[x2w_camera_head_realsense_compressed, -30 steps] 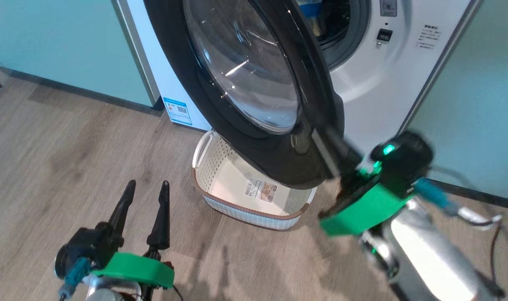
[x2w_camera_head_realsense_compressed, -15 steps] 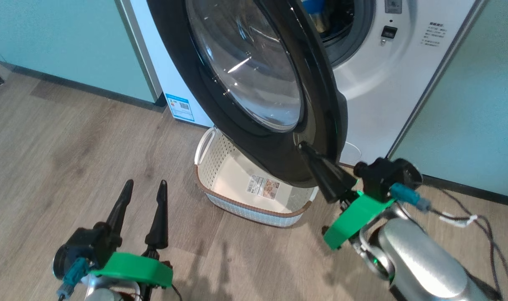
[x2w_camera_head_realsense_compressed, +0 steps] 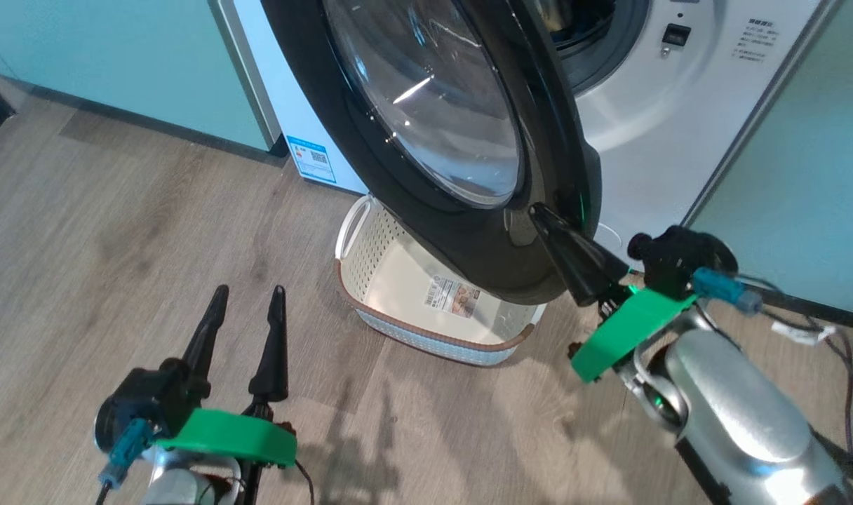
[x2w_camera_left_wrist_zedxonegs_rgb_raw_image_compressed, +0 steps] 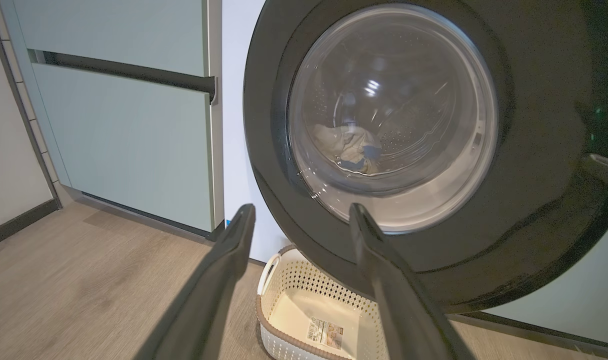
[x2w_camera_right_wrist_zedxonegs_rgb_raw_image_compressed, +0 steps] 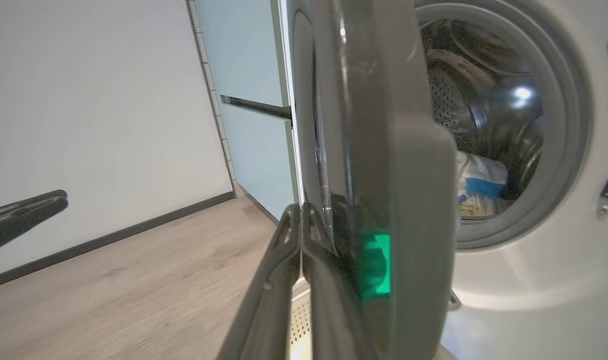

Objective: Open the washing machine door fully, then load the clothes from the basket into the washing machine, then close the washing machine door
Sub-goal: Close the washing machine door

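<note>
At the near left the left gripper (x2w_camera_head_realsense_compressed: 249, 291) hangs over the wooden floor (x2w_camera_head_realsense_compressed: 118, 210) with its fingers spread wide and nothing between them, well apart from everything. To its right the basket (x2w_camera_head_realsense_compressed: 381, 242) sits on the floor at the foot of the washing machine (x2w_camera_head_realsense_compressed: 651, 140), its bottom bare apart from a paper label (x2w_camera_head_realsense_compressed: 454, 298). So the loading looks done, and pale yellow clothes (x2w_camera_right_wrist_zedxonegs_rgb_raw_image_compressed: 479, 185) with a blue patch lie inside the steel drum. Above the basket the washing machine door (x2w_camera_head_realsense_compressed: 426, 119) stands swung out, partway open. At the door's lower right edge the right gripper (x2w_camera_head_realsense_compressed: 542, 214) has its fingers pressed together, holding nothing, tips at the glossy black rim. What seems left is the last step — pushing the door shut. The door covers the basket's far right corner, so a garment there cannot be ruled out. The door's top is cut off in the head view. Whether the right fingertips actually touch the rim or sit just beside it is hard to tell, and the number of garments in the drum cannot be made out.
</note>
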You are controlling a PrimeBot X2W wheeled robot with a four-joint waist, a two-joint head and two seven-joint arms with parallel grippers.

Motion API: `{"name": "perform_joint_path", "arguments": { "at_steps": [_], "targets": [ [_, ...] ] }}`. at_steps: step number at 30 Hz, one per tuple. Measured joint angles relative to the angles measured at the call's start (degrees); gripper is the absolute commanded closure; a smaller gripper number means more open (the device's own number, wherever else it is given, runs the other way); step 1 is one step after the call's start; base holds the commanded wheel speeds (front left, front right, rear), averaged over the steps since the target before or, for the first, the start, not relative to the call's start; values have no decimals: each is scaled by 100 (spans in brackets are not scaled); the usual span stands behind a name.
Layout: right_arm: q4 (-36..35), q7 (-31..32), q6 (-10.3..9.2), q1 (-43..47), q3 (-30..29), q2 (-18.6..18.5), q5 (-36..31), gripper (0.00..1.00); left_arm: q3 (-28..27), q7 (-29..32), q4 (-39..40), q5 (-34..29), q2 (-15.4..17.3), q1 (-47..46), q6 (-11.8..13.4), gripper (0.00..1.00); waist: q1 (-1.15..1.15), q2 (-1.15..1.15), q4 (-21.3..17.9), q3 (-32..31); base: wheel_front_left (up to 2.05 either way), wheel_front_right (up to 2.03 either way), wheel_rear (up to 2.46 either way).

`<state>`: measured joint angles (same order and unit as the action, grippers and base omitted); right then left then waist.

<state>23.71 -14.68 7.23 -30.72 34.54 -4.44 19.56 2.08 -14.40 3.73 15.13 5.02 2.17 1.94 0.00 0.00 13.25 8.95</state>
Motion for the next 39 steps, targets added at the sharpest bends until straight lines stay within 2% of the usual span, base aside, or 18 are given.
{"name": "perform_joint_path", "arguments": {
  "at_steps": [14,24,39],
  "targets": [
    [48,0,0,-205,-584,-48,-229,100,-8,-8,77,-4,-88,-185,-79,0,0,0,52,260,0,0,0],
    [208,0,1,-675,-1341,-236,-356,100,-16,-18,93,-19,-193,-473,-187,0,0,0,194,567,0,0,0],
    [896,-1,1,-1692,-2201,-457,-595,100,46,-25,99,-51,-242,-761,-259,0,0,0,466,969,0,0,0]
  ]
}}
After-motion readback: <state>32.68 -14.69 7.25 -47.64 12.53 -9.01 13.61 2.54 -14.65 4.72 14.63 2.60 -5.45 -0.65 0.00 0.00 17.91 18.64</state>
